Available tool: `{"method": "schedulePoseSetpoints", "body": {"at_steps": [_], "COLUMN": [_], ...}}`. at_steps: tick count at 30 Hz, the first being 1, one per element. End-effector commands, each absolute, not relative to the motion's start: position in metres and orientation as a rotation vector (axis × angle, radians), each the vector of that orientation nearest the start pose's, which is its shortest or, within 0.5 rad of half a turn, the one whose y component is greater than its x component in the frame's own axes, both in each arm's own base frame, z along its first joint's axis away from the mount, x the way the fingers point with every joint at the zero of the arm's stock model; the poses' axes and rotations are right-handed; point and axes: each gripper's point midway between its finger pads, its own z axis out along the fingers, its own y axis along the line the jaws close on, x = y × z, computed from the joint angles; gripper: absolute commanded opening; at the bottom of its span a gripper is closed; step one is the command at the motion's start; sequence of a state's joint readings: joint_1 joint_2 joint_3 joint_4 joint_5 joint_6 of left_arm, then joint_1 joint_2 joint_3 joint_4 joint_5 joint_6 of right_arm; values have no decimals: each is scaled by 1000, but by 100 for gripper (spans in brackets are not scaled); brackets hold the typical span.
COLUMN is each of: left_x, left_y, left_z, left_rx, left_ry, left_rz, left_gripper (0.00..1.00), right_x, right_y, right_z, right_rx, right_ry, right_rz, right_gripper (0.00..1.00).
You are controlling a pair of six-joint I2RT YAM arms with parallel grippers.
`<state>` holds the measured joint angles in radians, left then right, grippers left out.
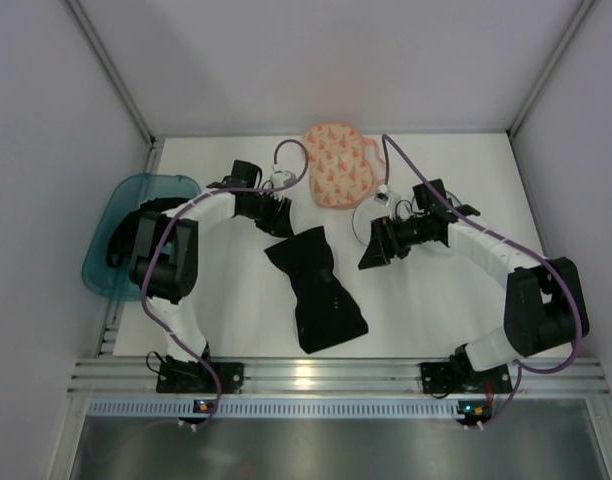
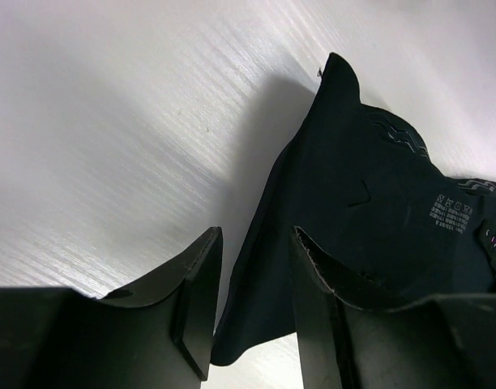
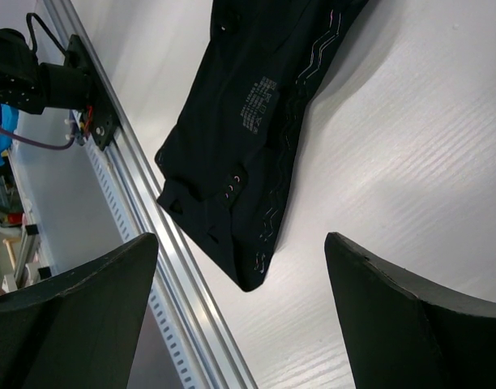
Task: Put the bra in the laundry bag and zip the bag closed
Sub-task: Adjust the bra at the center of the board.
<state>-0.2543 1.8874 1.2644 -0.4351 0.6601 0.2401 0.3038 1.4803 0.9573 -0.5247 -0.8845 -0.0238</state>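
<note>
Mid-table, bra [image 1: 321, 290]: lying loose
Left gripper [image 2: 256, 241]: jaws parted over bra's corner
Right gripper [image 3: 240, 239]: wide open, holding nothing

Bra [image 1: 316, 290], centre of the top view: black. The wrist views show pale zigzag stitching along one edge and a small care label [image 2: 455, 212] printed in white.

Laundry bag [image 1: 338, 165], upper centre: cream-peach ground, small orange and green triangles, pink edging.

Bin [image 1: 111, 245], left edge: translucent teal.

Table [image 1: 446, 320]: white, faintly ribbed.

Rail [image 1: 326, 375], bottom: silver metal.

Left gripper [image 2: 256, 235] and right gripper [image 3: 240, 239]: matte black.

Left arm [image 1: 211, 210] and right arm [image 1: 486, 245]: white and black segments, with purple cables [image 1: 401, 165].
</note>
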Motion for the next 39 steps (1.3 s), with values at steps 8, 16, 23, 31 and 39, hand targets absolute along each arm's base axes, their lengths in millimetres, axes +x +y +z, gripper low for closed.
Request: {"method": "schedulePoseSetpoints", "body": {"at_steps": [8, 16, 23, 31, 39], "left_x": [374, 366, 364, 376, 407], "left_y": [-206, -204, -204, -200, -179], "left_z": [65, 53, 48, 65, 129], "left_rx": [908, 928, 928, 915, 837], "left_ry": [2316, 2340, 2356, 2330, 2225], "left_rz": [-900, -903, -891, -814, -541], "left_gripper": [43, 41, 23, 0, 0], "right_x": [241, 243, 222, 217, 222], "right_y": [213, 214, 222, 225, 224], "right_z": [127, 127, 130, 123, 125], "right_rx": [-744, -739, -821, -843, -827], "right_ry": [2358, 2358, 2268, 2298, 2302], "right_rz": [1247, 1251, 1326, 1328, 1306], "right_gripper": [85, 85, 77, 74, 75]}}
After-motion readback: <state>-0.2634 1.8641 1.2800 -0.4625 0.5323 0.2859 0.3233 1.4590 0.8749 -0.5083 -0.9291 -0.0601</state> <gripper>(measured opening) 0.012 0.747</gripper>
